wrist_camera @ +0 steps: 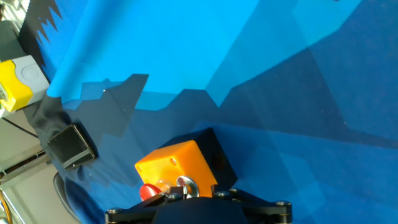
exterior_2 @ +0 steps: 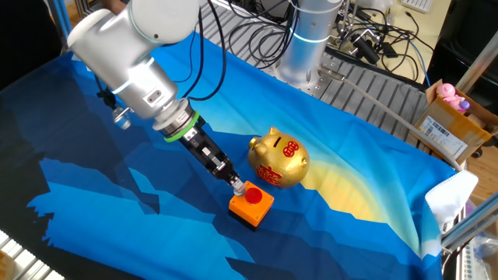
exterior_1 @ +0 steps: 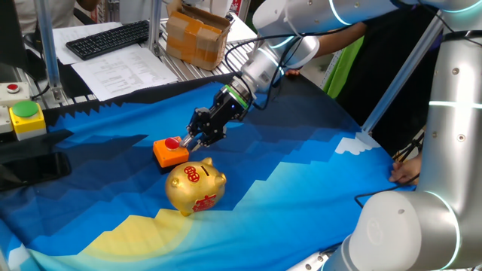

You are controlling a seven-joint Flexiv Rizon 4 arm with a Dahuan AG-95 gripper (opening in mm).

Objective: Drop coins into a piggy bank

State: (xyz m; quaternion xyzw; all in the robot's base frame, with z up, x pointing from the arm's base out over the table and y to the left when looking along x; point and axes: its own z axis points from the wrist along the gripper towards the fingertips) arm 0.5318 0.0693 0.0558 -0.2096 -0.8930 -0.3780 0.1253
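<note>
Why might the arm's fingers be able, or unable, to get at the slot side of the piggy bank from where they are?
Probably able: the gripper sits at the orange block, right beside the piggy bank, and nothing stands over the bank's back.

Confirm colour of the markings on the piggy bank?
Red, on the gold piggy bank; clearest in the other fixed view.

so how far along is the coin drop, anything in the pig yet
Nothing shows as done: no coin is visible at the piggy bank. In hand: the gripper is down at the orange block, and the hand view shows a small silvery disc, probably a coin, at its fingertips. Left: carrying it to the bank's back and dropping it in.
</note>
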